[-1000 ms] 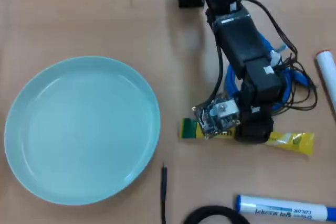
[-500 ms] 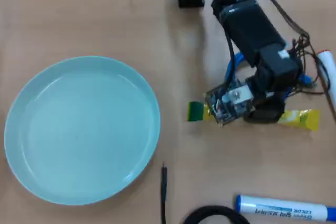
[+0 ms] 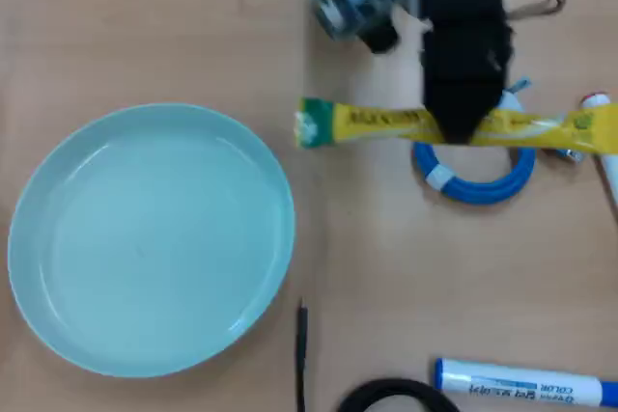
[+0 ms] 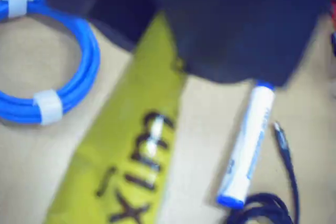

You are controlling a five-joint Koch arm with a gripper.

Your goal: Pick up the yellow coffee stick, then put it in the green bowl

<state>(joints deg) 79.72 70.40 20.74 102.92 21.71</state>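
The yellow coffee stick lies crosswise in the overhead view, with its green end towards the bowl. It passes over a blue cable coil. My black gripper comes down from the top and is shut on the stick near its middle. In the wrist view the stick runs out from under the dark jaws, close and large, with its "Maxim" lettering showing. The green bowl, wide, shallow and empty, sits at the left of the overhead view, a short gap from the stick's left end.
A blue cable coil lies under the stick and also shows in the wrist view. A white-and-blue marker lies at the bottom right and appears in the wrist view. A black cable lies beside the bowl. Another pen is at the right edge.
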